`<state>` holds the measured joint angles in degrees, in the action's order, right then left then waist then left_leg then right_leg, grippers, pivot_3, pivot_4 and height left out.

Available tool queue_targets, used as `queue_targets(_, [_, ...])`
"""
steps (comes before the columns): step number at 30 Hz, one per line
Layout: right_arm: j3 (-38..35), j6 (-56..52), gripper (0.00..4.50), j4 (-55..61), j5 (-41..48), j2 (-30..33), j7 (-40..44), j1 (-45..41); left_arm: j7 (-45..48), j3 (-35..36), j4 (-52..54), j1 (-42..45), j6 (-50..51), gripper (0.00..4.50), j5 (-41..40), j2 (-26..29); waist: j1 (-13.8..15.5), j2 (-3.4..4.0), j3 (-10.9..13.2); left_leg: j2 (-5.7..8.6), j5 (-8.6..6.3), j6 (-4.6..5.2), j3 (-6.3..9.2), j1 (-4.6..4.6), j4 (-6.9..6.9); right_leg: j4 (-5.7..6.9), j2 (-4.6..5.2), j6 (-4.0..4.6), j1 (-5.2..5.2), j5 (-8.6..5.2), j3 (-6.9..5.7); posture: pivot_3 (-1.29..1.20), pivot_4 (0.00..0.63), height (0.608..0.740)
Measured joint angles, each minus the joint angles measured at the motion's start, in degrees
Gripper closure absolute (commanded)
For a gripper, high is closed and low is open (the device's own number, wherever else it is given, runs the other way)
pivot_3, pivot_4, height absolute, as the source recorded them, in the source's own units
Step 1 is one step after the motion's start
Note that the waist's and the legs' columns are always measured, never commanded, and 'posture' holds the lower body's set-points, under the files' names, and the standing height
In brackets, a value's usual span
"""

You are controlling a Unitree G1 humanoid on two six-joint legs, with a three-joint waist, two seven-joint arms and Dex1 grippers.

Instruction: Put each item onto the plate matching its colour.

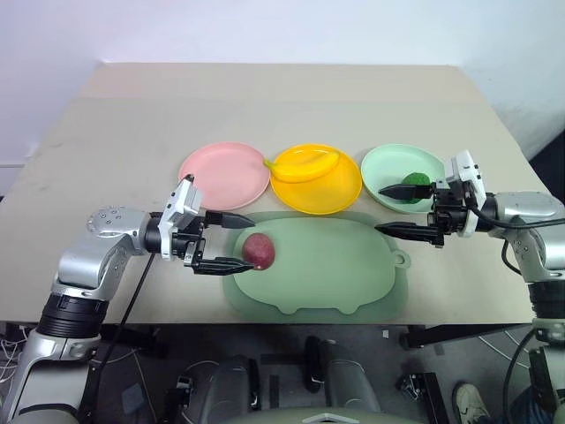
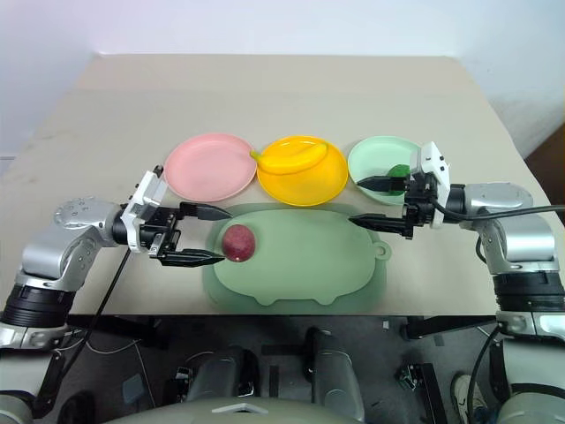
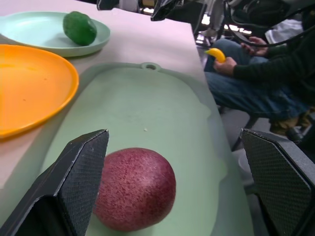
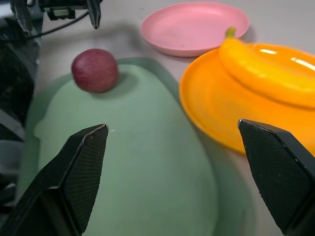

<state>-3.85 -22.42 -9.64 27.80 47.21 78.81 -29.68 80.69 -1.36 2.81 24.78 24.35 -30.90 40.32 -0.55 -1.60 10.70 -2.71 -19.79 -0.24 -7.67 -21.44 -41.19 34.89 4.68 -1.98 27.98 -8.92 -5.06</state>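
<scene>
Left gripper (image 1: 231, 240) jaws wide apart, empty, flanking the red-purple fruit (image 1: 259, 251), which lies on the pig-shaped mat's (image 1: 335, 274) left end. Right gripper (image 1: 402, 210) also spread, empty, at the mat's right end by the mint plate (image 1: 388, 168). Count: 3 plates, 3 fruits, 2 grippers. Banana (image 1: 305, 168) on the yellow plate (image 1: 318, 194), middle; bumpy green fruit (image 1: 413, 178) on the mint plate, right; pink plate (image 1: 225, 172) left, bare. Left wrist view adds a seated person (image 3: 261, 83) beyond the table's right edge.
</scene>
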Motion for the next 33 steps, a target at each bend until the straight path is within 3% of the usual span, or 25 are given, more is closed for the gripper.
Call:
queue_targets(12, [0.3,-0.5,0.05,0.2,0.0,-1.2,-2.0,-1.9,-8.0,-0.4,-3.4,-4.0,-10.2,0.00,5.3,-7.3,0.0,0.00,0.0,0.00,0.01,-0.02,-0.03,0.01,-0.02,0.02,0.02,0.00,0.00,0.01,-0.01,0.00,0.150,0.704])
queue_targets(33, [0.3,-2.7,0.05,1.6,0.7,1.0,0.6,-3.0,-6.3,-2.4,-4.5,-4.4,-6.1,0.00,4.7,-7.4,0.0,0.00,0.0,0.00,0.00,0.00,-0.01,0.01,-0.03,0.01,0.04,0.00,-0.01,0.01,-0.01,0.00,0.150,0.704])
